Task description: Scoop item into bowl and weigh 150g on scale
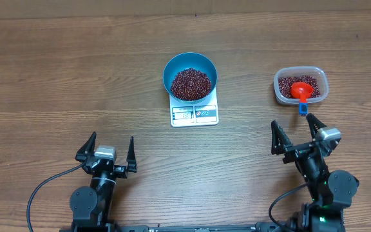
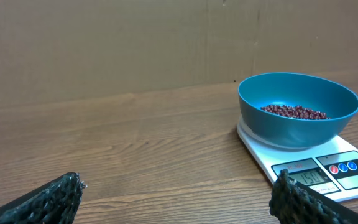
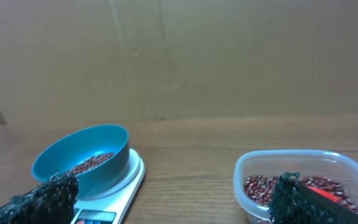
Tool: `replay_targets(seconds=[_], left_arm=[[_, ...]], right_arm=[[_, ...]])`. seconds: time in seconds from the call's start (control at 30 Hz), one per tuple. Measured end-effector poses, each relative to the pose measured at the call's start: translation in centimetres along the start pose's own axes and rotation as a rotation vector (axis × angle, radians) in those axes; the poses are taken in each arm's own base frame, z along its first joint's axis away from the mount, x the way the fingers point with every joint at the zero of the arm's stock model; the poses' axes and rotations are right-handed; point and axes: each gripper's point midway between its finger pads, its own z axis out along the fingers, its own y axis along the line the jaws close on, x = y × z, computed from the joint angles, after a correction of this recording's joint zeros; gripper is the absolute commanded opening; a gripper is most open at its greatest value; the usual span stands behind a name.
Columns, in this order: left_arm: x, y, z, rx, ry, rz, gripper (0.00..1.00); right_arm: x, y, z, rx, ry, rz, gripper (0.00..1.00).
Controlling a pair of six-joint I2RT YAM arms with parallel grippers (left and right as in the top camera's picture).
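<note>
Two pincers are hanging over the bench (image 1: 76,71), and both are standing wide open with nothing in them. The left pincer (image 1: 113,143) is sitting at the near left, well apart from everything. The right pincer (image 1: 293,127) is sitting near the clear tub (image 1: 282,76), just on the near side of it.

Lots of little red-brown beans (image 1: 190,84) are lying in the blue bowl (image 1: 170,67). The bowl is standing on the white scale (image 1: 195,114) in the middle of the bench. From above, the bowl is covering most of the scale, so only the edge with the buttons is showing. In the left wrist view the little screen (image 2: 307,177) is maybe showing 150, but it is small and blurry, and one black finger is covering the scale's near corner.

More beans are lying in the tub, with a red scoop (image 1: 301,89) resting on them. Its blue handle (image 1: 303,108) is poking out over the tub's near edge; whether it and the right fingers are touching is hard to tell. In the right wrist view a finger is hiding most of the scoop, and the scale is getting cut off at the bottom.
</note>
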Motion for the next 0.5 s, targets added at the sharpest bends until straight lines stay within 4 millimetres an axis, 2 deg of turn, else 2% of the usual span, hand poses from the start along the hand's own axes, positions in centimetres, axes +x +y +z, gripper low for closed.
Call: replay_targets(seconds=[0.13, 0.3, 0.5], left_arm=[[0.0, 0.0, 0.0, 0.0, 0.0, 0.0, 1.0], [0.0, 0.0, 0.0, 0.0, 0.0, 0.0, 0.99], [0.0, 0.0, 0.0, 0.0, 0.0, 0.0, 0.99]], right_arm=[[0.3, -0.9, -0.5, 0.057, -0.03, -0.003, 1.0], [2.1, -2.2, -1.2, 0.138, 0.018, 0.021, 1.0], [2.4, -3.1, -2.0, 0.209, 0.019, 0.026, 1.0]])
